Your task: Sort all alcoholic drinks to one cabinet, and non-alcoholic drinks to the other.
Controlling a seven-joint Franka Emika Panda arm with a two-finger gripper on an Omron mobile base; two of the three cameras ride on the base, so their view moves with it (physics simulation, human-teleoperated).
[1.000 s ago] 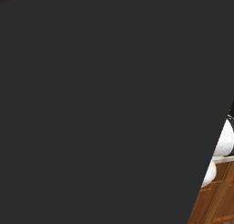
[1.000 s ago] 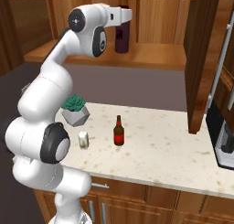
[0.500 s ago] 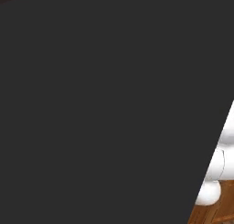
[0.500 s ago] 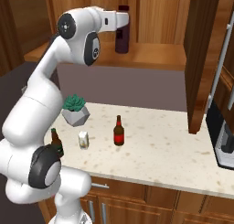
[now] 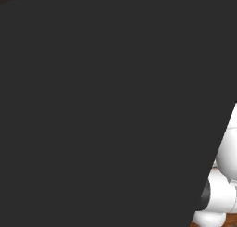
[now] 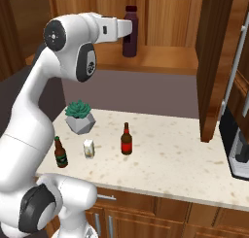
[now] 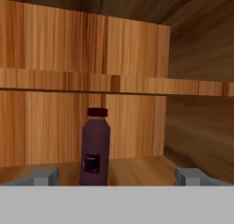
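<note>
Now the pincer (image 7: 117,177) gapes wide (holding nothing) — purple bottle (image 7: 95,147) stands upright beyond.

Hidden or cut off, as I see it from the console:

- Left base view: a flat dark grey panel (image 5: 102,105) blocks my sight of the scene behind it.
- Wide dark purple bottle with dark cap (image 6: 130,32): middle left side covered by the white arm's gripper end in the right base view.
- Gripper (image 7: 116,176): the bottom edge crops the fingertips (image 7: 43,176).
- Black appliance (image 6: 236,149): cut by the right edge.
- Small white upright carton (image 6: 88,148): print too small to read.
</note>
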